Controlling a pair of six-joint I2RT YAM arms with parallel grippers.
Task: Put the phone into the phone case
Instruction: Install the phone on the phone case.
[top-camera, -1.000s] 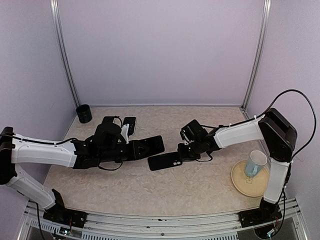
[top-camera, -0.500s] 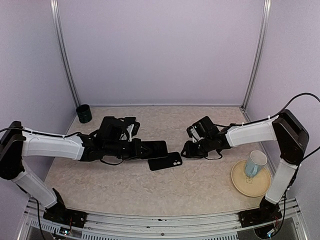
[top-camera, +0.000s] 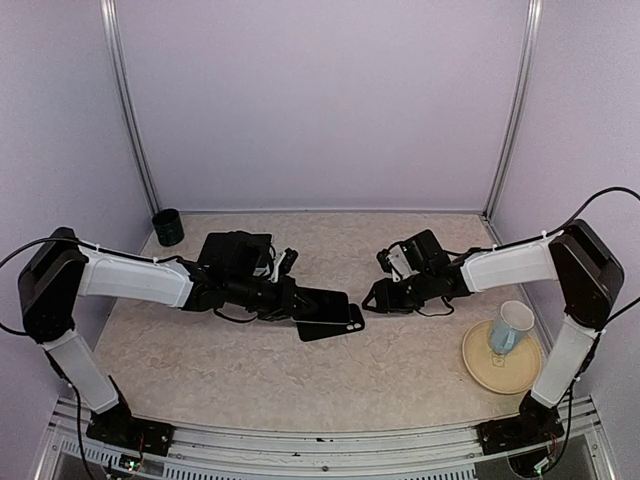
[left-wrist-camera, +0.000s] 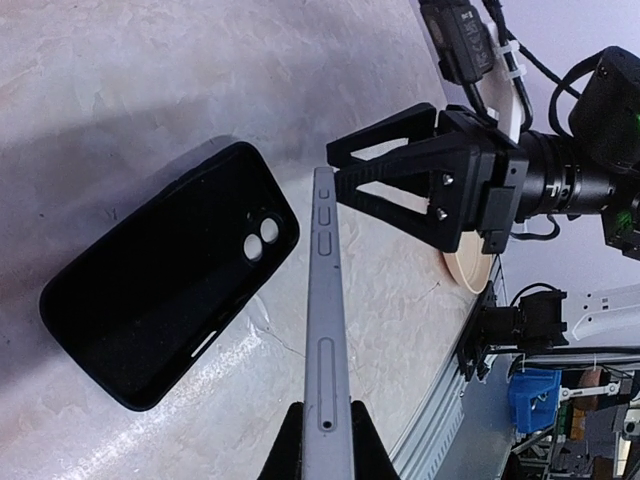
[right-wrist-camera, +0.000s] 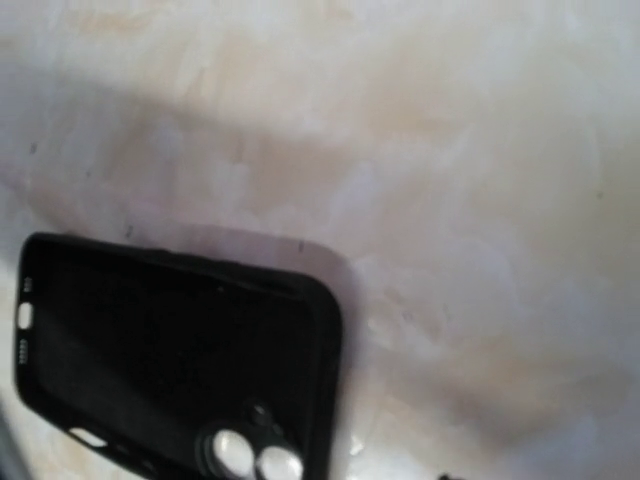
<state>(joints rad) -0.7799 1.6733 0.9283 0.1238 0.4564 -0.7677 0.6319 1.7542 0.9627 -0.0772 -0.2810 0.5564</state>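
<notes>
Pinching the slim grey phone (left-wrist-camera: 325, 330) edge-on, the left gripper (left-wrist-camera: 325, 440) holds it over the matte black phone case (left-wrist-camera: 170, 275) — the right gripper (left-wrist-camera: 335, 170), fingers seemingly spread, grips nothing.

Black case (left-wrist-camera: 160, 310), grey phone (left-wrist-camera: 325, 340), beige marbled table (top-camera: 300, 390), pale blue mug (top-camera: 512, 325) on tan plate (top-camera: 490, 375), dark cup (top-camera: 168, 227), lilac walls (top-camera: 320, 100).

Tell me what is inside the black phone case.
Nothing: the case lies open side up and empty; the table shows through its camera holes. In the top view, the held phone covers part of its edge.
</notes>
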